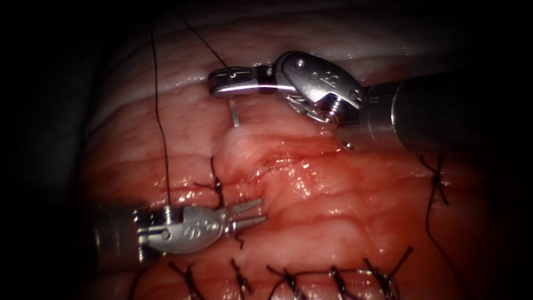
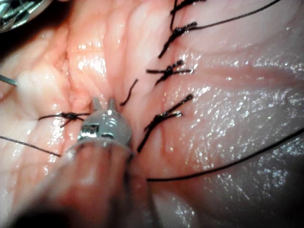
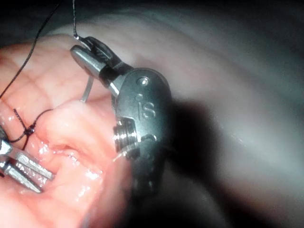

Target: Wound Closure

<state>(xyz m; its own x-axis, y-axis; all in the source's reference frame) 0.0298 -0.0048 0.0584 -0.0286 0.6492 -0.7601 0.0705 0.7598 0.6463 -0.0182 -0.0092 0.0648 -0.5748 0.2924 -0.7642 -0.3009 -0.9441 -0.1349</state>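
Currently, at 8 o'clock in the endoscope view, the left tool (image 1: 245, 215) is lying with its jaws slightly parted and gripping nothing, tips resting at the cut (image 1: 261, 169) in the tissue (image 1: 333, 211), just beside a tied stitch (image 1: 214, 183); this is judged a standby placement close to the wound edge. Thread (image 1: 160, 111) is running from 11 o'clock down the left side of the cut toward that stitch. At 1 o'clock, the right tool (image 1: 233, 80) is clamping the needle (image 1: 235, 114) near one end, jaws closed, the visible length pointing down toward a raised fold on the upper lip of the cut. Whether the tip is entering the tissue is not discernible. Finished stitches (image 1: 288, 278) are sitting along 6 o'clock.
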